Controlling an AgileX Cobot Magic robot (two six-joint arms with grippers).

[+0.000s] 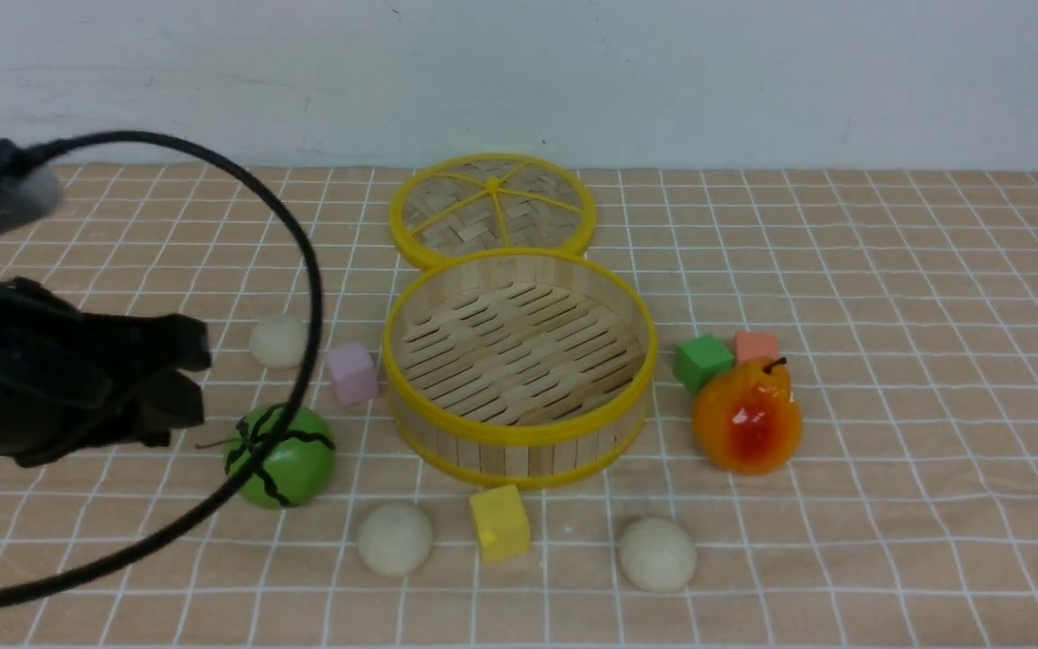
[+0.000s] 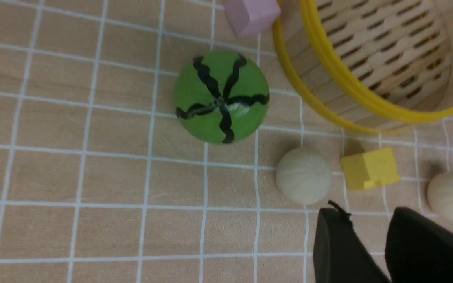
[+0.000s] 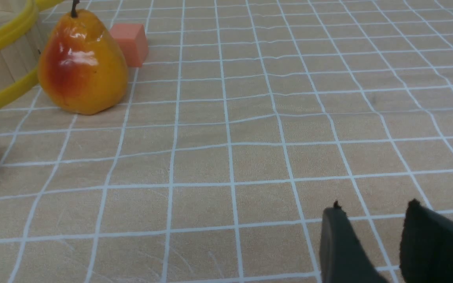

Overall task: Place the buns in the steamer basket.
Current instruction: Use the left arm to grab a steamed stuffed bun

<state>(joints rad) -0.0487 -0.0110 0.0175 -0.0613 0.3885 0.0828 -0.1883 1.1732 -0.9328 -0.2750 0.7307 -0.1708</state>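
Buns lay on the desk [image 1: 933,406], all three outside the steamer basket [image 1: 519,361]: one [image 1: 395,539] was between the green melon [image 1: 289,455] and the yellow cube [image 1: 500,523], one [image 1: 658,554] was on the other side of that cube, and one [image 1: 278,342] was near the purple cube [image 1: 352,374]. Left hand [image 2: 362,214] was open and empty above the desk, and right hand [image 3: 372,208] also had its fingers apart, holding nothing.

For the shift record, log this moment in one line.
Left hand: open, empty | Right hand: open, empty | Buns: three, on table | Steamer basket: empty, uncovered
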